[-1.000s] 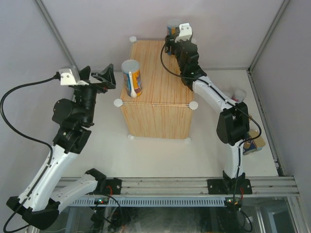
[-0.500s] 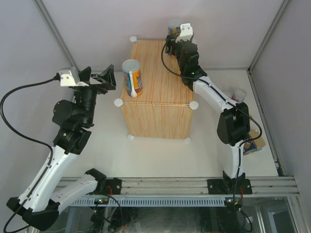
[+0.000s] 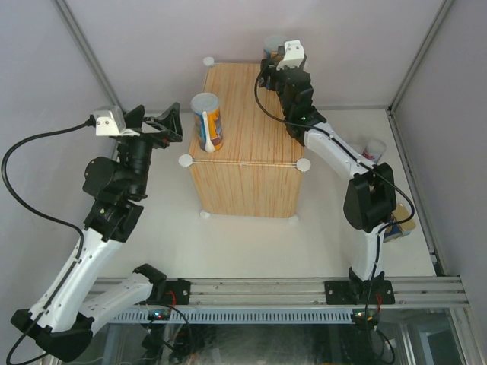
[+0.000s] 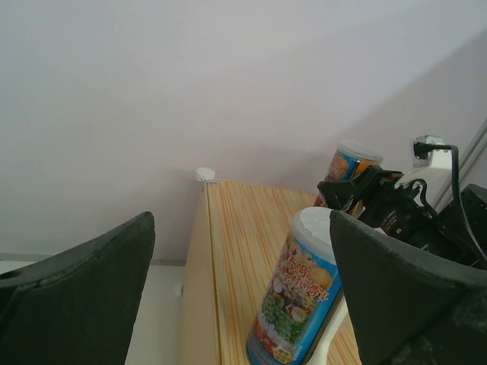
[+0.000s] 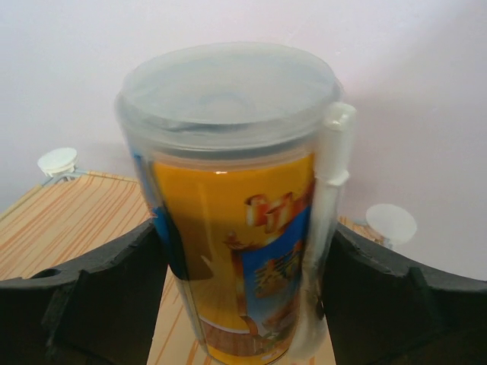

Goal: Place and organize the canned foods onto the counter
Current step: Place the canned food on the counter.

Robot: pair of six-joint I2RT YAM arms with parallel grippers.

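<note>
The counter (image 3: pixel 251 129) is a wood-grain box with white knobs. One tall blue-orange can (image 3: pixel 206 122) with a white spoon stands on its near left part; it also shows in the left wrist view (image 4: pixel 300 296). My right gripper (image 3: pixel 272 67) is opening around the second tall can (image 3: pixel 271 44) at the counter's far right corner; in the right wrist view the can (image 5: pixel 228 205) sits between both fingers. My left gripper (image 3: pixel 156 120) is open and empty, left of the counter, its jaws wide in the left wrist view (image 4: pixel 240 251).
A short can (image 3: pixel 374 147) stands on the table right of the right arm. A flat gold-blue tin (image 3: pixel 397 226) lies near the right arm's elbow. The enclosure's walls stand close behind the counter and along the right.
My right gripper has opened slightly wider around the tall can. My left arm has barely moved.
</note>
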